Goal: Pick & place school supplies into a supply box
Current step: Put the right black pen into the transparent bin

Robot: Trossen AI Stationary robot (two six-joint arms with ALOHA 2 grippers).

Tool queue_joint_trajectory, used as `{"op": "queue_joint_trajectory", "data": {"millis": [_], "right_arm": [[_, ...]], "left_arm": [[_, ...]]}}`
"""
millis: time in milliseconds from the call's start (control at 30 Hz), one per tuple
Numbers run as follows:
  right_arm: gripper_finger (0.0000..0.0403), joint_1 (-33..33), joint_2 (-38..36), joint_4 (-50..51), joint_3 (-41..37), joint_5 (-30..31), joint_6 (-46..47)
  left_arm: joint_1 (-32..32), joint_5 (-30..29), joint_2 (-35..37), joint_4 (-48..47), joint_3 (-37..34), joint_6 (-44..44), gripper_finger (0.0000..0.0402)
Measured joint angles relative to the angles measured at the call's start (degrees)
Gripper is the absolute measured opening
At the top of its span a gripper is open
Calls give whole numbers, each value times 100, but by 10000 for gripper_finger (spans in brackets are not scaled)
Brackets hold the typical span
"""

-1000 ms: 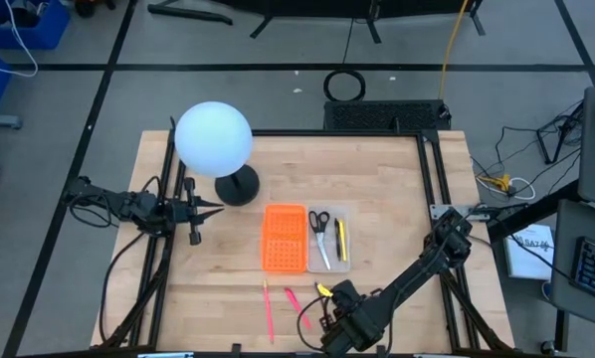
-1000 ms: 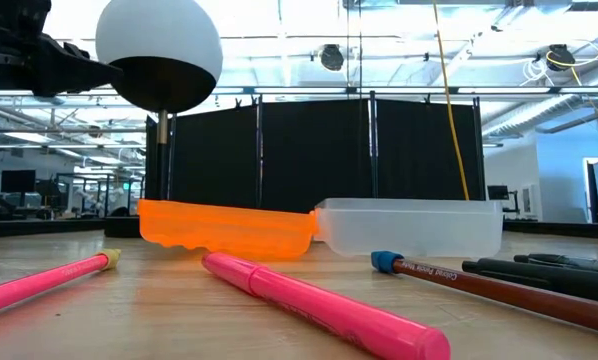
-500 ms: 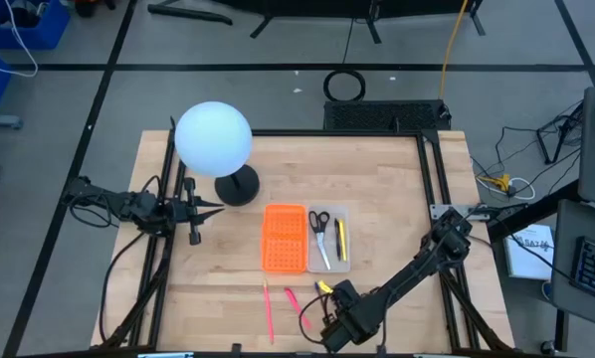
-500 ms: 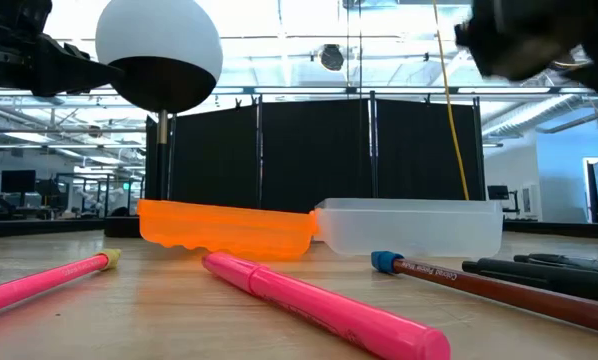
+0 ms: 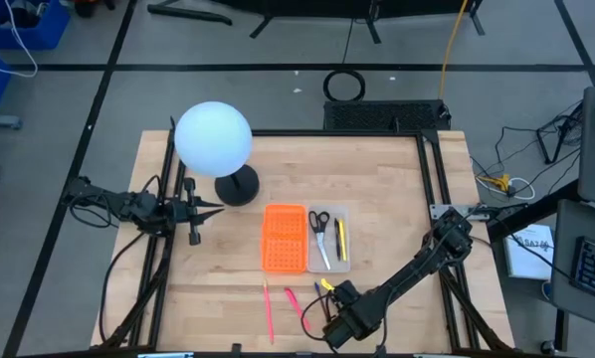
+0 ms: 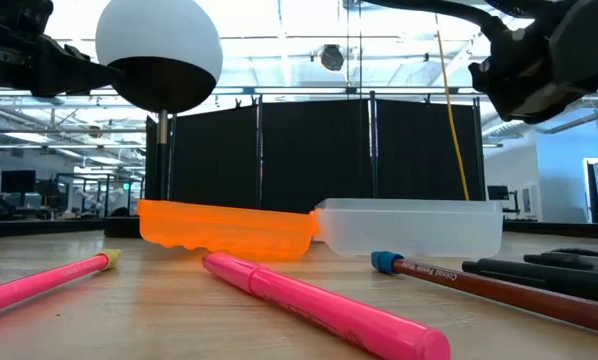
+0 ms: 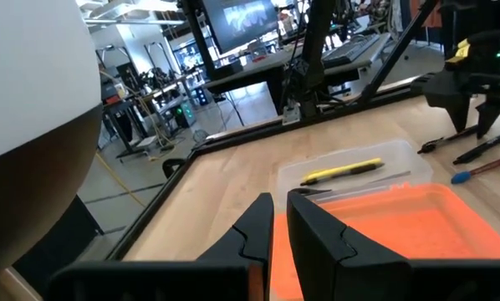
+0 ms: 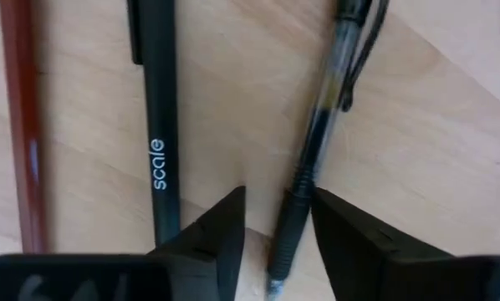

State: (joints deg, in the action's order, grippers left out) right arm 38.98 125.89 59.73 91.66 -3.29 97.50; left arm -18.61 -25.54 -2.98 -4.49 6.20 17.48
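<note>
Right gripper: the right gripper [image 8: 275, 238] is down at the table's near edge, over the loose pens; its fingers [image 8: 221, 234] stand a narrow gap apart with the tip of a clear-barrelled pen [image 8: 317, 159] between them. I cannot tell whether they touch it. From above, the right gripper [image 5: 342, 320] shows just right of the pink items.
Beside that pen: a black pen [image 8: 158, 125] printed "scale" lies alongside it, apart from it, and a dark red pencil [image 8: 20, 125] lies beyond the black pen.
Loose supplies, seen level: a pink marker [image 6: 319, 300] lies nearest, a pink pencil [image 6: 44, 280] left of it, and the red pencil with its blue cap [image 6: 384, 262] on the right, next to dark pens [image 6: 539, 275].
Loose supplies, seen from above: the pink pencil [image 5: 269, 310] and pink marker [image 5: 297, 302] lie near the front edge, below the box.
Supply box: the clear tray [image 5: 345, 221] sits mid-table, joined to the orange gridded panel [image 5: 285, 238] on its left.
In the tray: black-handled scissors [image 5: 319, 231] and a yellow pen [image 5: 340, 239] lie side by side.
Left gripper: the left gripper [image 5: 203, 208] waits at the table's left side, beside the lamp's base; its fingers [image 7: 317, 226] are almost together, holding nothing.
Lamp: the white globe lamp [image 5: 213, 139] stands at the back left.
</note>
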Motion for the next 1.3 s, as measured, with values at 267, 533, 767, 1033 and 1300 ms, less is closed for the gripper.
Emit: {"op": "queue_joint_trajectory", "data": {"millis": [267, 533, 767, 1033, 1300], "right_arm": [[24, -15, -24, -548, -527, -325, -75], [51, 27, -89, -716, -600, -198, -44], [23, 195, -574, -547, -611, 924, 437], [23, 404, -1218, -433, -612, 1777, 948], [23, 490, -1416, -1036, -621, 1839, 782]], "left_arm": [[0, -1, -2, -182, 0, -178, 47], [0, -2, -1, -181, -2, -176, 47], [0, -2, 0, -178, -2, -302, 47], [0, 0, 0, -170, -2, -373, 47], [0, 0, -2, -170, -2, -418, 47]]}}
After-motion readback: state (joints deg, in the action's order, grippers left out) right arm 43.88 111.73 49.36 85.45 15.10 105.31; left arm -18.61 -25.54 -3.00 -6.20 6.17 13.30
